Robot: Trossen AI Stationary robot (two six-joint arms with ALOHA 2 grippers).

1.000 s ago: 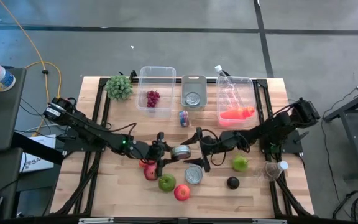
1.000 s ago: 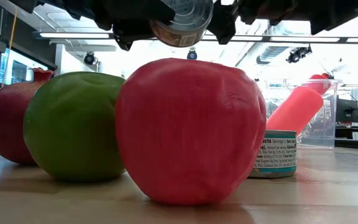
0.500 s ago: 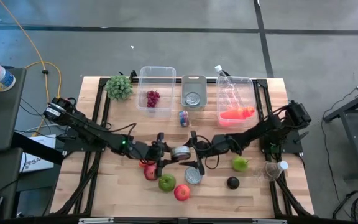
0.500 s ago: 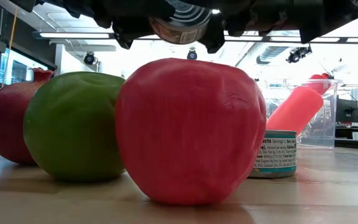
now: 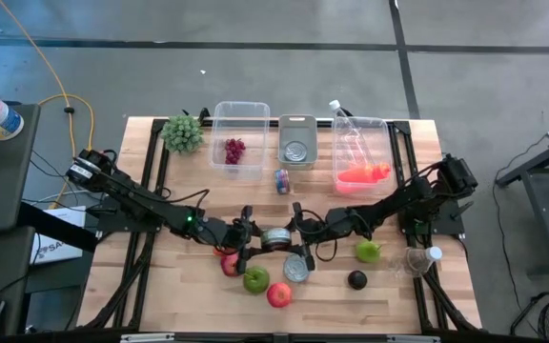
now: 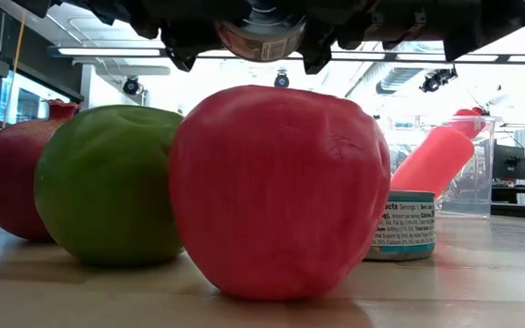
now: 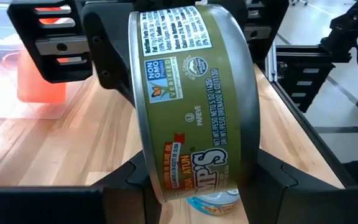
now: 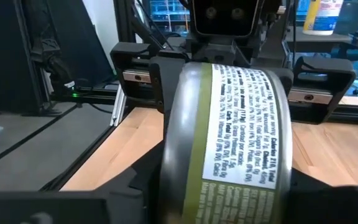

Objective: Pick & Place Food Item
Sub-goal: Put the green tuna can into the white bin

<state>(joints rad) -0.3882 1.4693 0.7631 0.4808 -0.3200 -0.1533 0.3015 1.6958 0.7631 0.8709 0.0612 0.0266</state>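
One olive tuna can (image 5: pixel 275 238) gripped by both left pincer (image 5: pixel 253 238) and right pincer (image 5: pixel 298 235), mid-table

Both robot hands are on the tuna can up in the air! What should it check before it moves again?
1. left gripper shut on the tuna can: ok.
2. right gripper shut on the can too: ok.
3. Can lifted above the red apple: ok.
4. Grey bin has room beside the can already inside: ok.
5. Which hand should let go first: cannot tell.
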